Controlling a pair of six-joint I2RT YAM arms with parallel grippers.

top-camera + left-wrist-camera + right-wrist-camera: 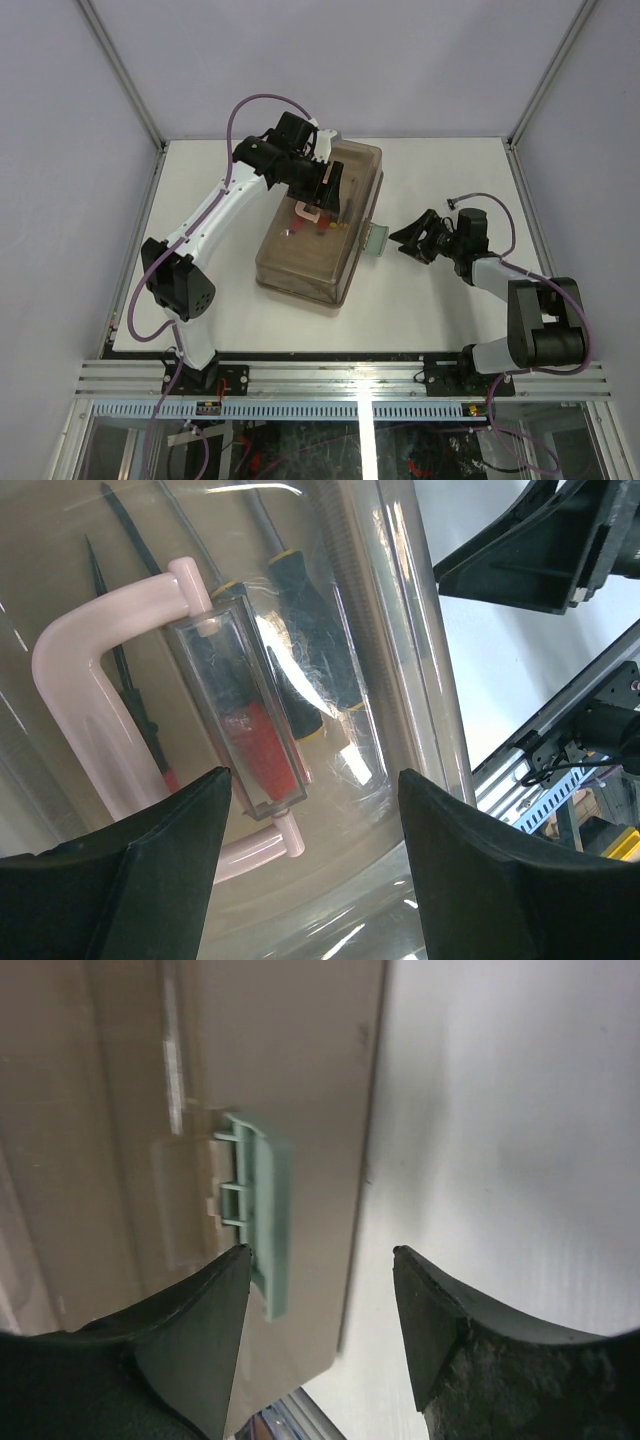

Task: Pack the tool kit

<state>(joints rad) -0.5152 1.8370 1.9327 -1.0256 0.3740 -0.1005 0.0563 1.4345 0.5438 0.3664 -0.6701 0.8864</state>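
Tan translucent toolbox [320, 225] sits mid-table, lid down. My left gripper [315, 810] hangs wide over its pink handle [80, 710]; I should steady the lid there. My right gripper [320, 1280], also wide, should meet the pale green latch [262, 1210] squarely.

With jaws apart, the right gripper [320, 1260] sits just beside the toolbox's [280, 1050] pale green latch [262, 1210].

No legible txt, labels, brand marks or nos. anywhere; toolbox [300, 262] and its latch [266, 1210] carry no readable print.
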